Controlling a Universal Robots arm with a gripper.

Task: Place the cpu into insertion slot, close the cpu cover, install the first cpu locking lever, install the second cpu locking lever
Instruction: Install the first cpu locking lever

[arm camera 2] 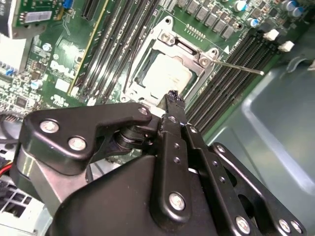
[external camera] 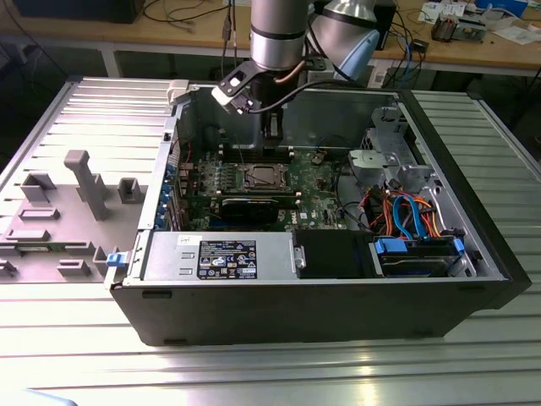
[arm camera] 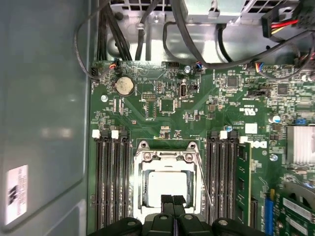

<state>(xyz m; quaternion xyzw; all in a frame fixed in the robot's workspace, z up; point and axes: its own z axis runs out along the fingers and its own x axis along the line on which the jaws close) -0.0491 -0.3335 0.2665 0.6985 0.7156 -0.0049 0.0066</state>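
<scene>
The cpu [arm camera: 167, 189] [arm camera 2: 167, 73], a flat silver-grey square, lies in the insertion slot [arm camera: 139, 196] [external camera: 264, 176] on the green board. The cpu cover [arm camera: 167, 157] [arm camera 2: 194, 51], a silver frame, lies flat around the chip. One thin locking lever [arm camera: 204, 191] [arm camera 2: 241, 67] angles away from the socket's side, unlatched. Along the opposite side of the socket runs another thin lever [arm camera 2: 129, 66]. My gripper [arm camera: 172, 200] [arm camera 2: 173, 97] [external camera: 271, 142] hovers just over the socket's edge, its black fingertips shut together with nothing between them.
Black memory slots [arm camera: 110, 182] [arm camera: 221, 177] flank the socket on both sides. A round coin battery [arm camera: 124, 85] and cable bundles [arm camera: 197, 44] sit further along the board. The case's grey wall [arm camera: 44, 123] is close by. In the exterior view's right are drive bays and cables [external camera: 406, 211].
</scene>
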